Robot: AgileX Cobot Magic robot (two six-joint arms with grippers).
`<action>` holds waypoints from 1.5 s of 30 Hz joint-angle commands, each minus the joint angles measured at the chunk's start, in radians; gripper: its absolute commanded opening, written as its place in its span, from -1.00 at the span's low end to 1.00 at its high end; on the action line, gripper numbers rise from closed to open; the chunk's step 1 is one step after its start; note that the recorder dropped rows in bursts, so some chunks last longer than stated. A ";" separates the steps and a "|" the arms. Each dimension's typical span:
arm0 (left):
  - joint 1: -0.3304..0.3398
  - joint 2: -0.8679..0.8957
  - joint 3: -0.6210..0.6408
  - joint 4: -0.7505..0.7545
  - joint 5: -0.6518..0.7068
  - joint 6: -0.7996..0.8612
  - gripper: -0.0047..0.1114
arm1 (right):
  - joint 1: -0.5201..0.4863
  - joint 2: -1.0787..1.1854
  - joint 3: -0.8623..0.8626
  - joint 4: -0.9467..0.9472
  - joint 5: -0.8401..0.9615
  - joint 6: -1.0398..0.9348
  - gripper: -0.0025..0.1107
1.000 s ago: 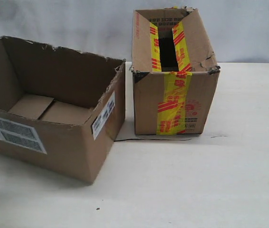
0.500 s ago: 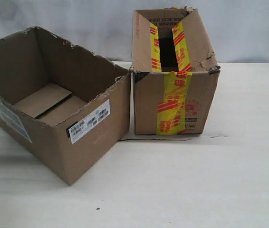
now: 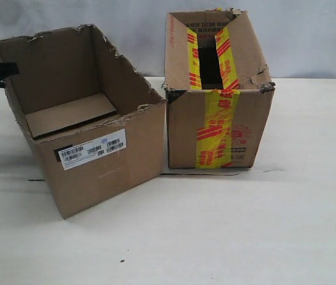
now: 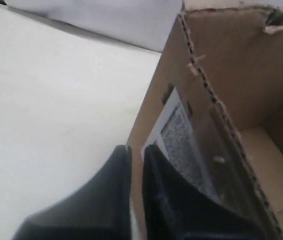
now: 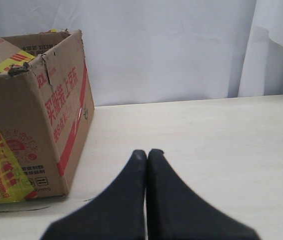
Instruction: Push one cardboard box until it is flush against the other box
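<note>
the pale matte desk (image 3: 287, 225) carries both boxes. the cardboard box (image 3: 97, 172) is plain brown corrugated board with a ragged torn rim, an open top and a white barcode label (image 3: 91, 150). it sits left of the other box (image 3: 245, 130) and skewed to it, one corner just beside it; i can't tell if they touch. the other box is taller and dented at the corners, with glossy yellow tape (image 3: 215, 127) marked in red. i'd say the push is partway: the next move calls for swinging the faces square and closing the gap. the left jaws, pinched narrow on nothing, sit against the plain box's outer wall. the right jaws are closed and empty, near the taped box.
</note>
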 commanded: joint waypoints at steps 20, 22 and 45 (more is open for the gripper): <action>-0.188 0.194 -0.258 0.028 -0.083 0.001 -0.92 | -0.007 -0.004 0.005 0.003 -0.003 0.001 -0.96; -0.188 0.194 -0.266 0.065 -0.074 0.001 -0.92 | -0.007 -0.004 0.005 0.003 -0.003 0.001 -0.96; -0.590 -0.697 0.509 -0.020 0.248 0.002 -0.92 | -0.007 -0.004 0.005 0.003 -0.003 0.001 -0.96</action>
